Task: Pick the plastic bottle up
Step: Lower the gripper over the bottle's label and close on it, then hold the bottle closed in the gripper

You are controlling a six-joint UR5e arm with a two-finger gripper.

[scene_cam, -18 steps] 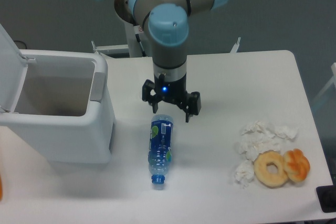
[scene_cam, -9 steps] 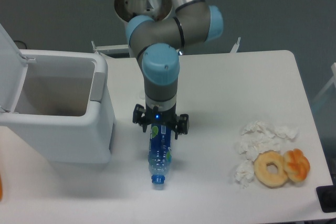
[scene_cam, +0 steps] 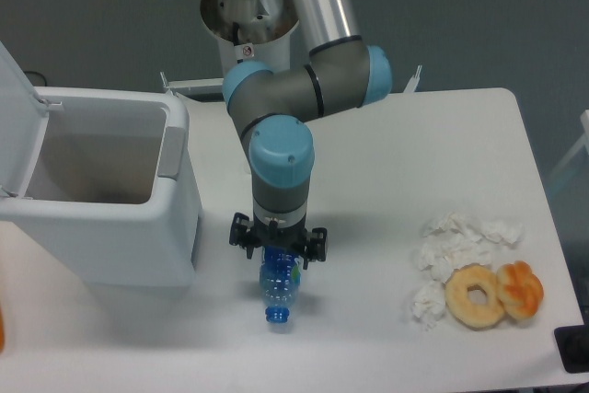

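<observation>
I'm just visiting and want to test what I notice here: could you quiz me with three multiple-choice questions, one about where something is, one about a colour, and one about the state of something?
1. Where do the two pastries lie?
A. inside the bin
B. near the table's right edge
C. under the arm

2. What colour is the neck end of the plastic bottle?
A. red
B. yellow
C. blue

3. How is the white bin?
A. lid open
B. lid shut
C. tipped over

Answers:
1 B, they sit beside the crumpled tissues at the right.
2 C, the end poking out below the gripper is blue.
3 A, its inside shows.
</observation>
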